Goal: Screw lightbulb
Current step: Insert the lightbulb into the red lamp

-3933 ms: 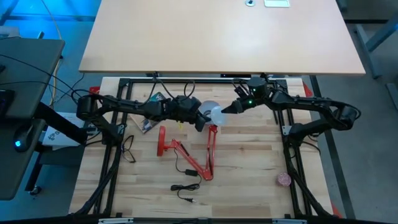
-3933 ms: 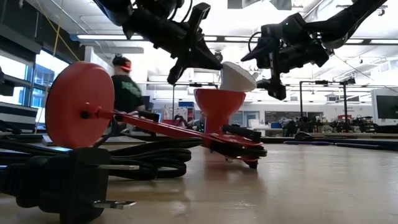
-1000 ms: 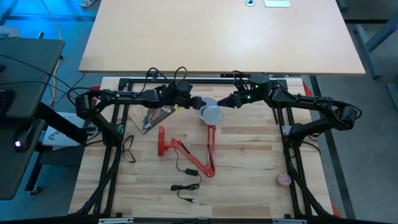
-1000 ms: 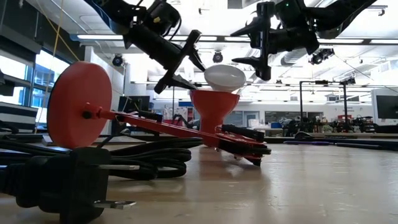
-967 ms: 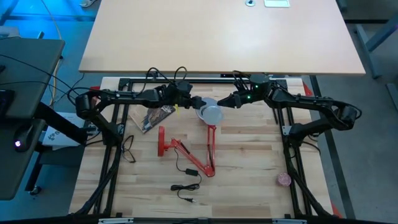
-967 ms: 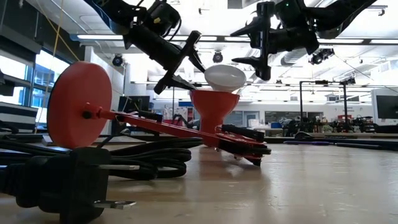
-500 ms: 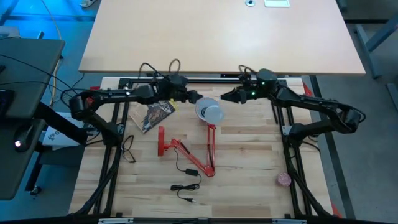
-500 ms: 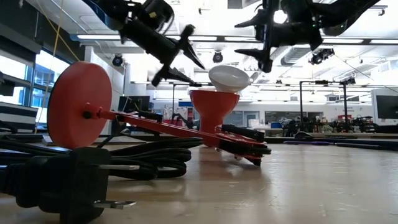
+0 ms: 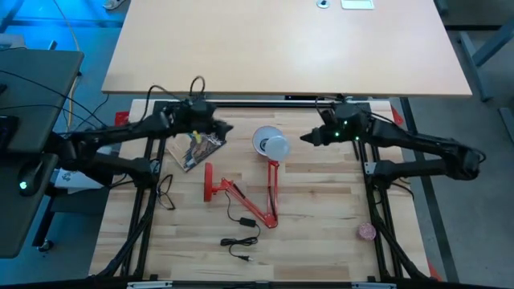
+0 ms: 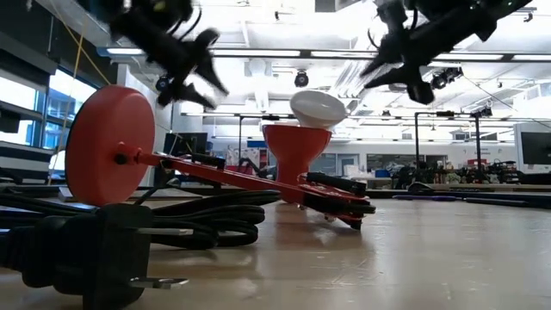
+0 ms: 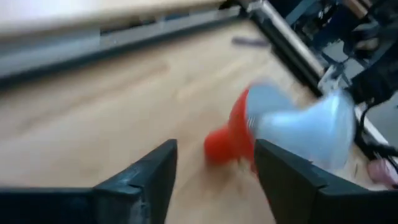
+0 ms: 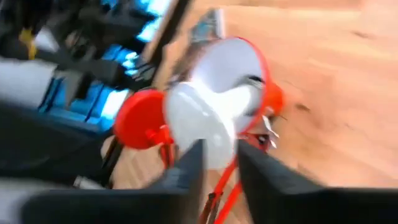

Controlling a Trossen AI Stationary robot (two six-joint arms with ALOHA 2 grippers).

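The lightbulb (image 9: 275, 148) sits in the red lamp shade (image 10: 297, 148), both hands clear.

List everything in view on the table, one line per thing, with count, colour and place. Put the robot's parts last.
lightbulb: one, white, sitting tilted in the lamp's shade at the table's middle, free of both grippers.
lamp: one, red, lying on the table with its round base on edge.
power cord: one, black, with plug, near the table's front edge.
packet: one, dark printed, left of the shade.
small round object: one, pinkish, front right.
left gripper: open, empty, left of the shade.
right gripper: nearly closed, empty, right of the shade.
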